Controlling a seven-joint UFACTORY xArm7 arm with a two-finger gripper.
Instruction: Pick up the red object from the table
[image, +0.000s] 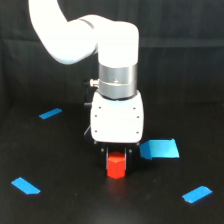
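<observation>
Exterior view: we see the small faceted red-orange block (116, 167) on the matte black table (65, 200), directly beneath the white gripper (117, 151). Its jaws stand about as wide as the block. We judge the block rigid and light; grip opposite flat facets.

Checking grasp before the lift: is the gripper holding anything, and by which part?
The gripper is around the red block's top; whether it grips cannot be told.
</observation>
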